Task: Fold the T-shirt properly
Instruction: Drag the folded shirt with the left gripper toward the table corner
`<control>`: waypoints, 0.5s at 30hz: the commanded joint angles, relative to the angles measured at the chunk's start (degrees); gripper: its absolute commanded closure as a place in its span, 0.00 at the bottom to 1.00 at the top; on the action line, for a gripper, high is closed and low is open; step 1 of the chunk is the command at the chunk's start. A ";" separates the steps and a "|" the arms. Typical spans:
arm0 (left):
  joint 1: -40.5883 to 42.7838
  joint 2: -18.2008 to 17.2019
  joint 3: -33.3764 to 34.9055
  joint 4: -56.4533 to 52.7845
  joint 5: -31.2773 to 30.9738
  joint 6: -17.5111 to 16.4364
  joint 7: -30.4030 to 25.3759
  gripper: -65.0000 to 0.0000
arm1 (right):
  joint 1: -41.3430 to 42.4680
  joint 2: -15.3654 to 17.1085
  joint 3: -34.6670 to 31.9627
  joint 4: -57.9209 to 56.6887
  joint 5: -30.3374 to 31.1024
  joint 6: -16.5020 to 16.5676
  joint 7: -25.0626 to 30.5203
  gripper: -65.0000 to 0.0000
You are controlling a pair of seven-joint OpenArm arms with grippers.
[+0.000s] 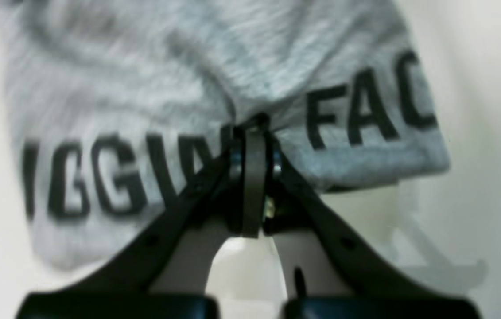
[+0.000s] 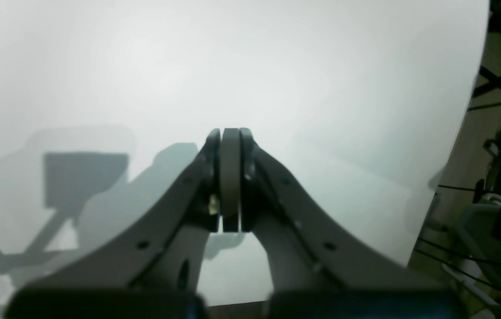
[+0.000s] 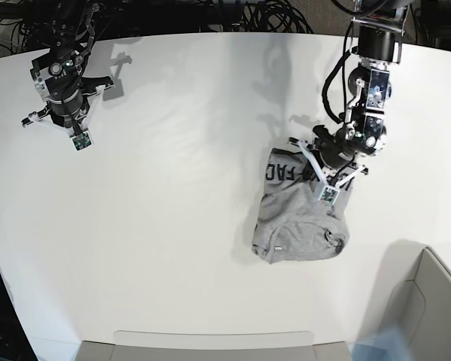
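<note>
Left gripper (image 1: 254,128) pinches the heather-grey cotton T-shirt (image 1: 153,102) with black block lettering, filling the frame's upper half. Right gripper (image 2: 230,133), jaws together, hangs empty over the white table (image 2: 277,66). Base view: shirt folded compactly right of centre.

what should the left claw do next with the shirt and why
Probably lay the held edge of the T-shirt down and let go. The left claw is shut on a pinch of fabric, the shirt is folded compactly, and the right claw hangs shut and empty.
</note>
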 commanded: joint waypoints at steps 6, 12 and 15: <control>0.97 2.67 -5.04 10.12 -0.29 -3.61 -0.16 1.00 | 1.15 0.41 0.06 0.87 -0.16 0.66 0.48 1.00; -5.53 6.98 -8.99 8.72 -0.02 -3.61 -3.06 1.00 | 0.62 0.41 0.14 0.87 -0.34 0.75 0.56 1.00; -9.05 7.07 -8.73 5.37 -0.02 -3.61 -5.52 1.00 | 0.62 0.41 0.32 0.87 -0.34 0.75 0.48 1.00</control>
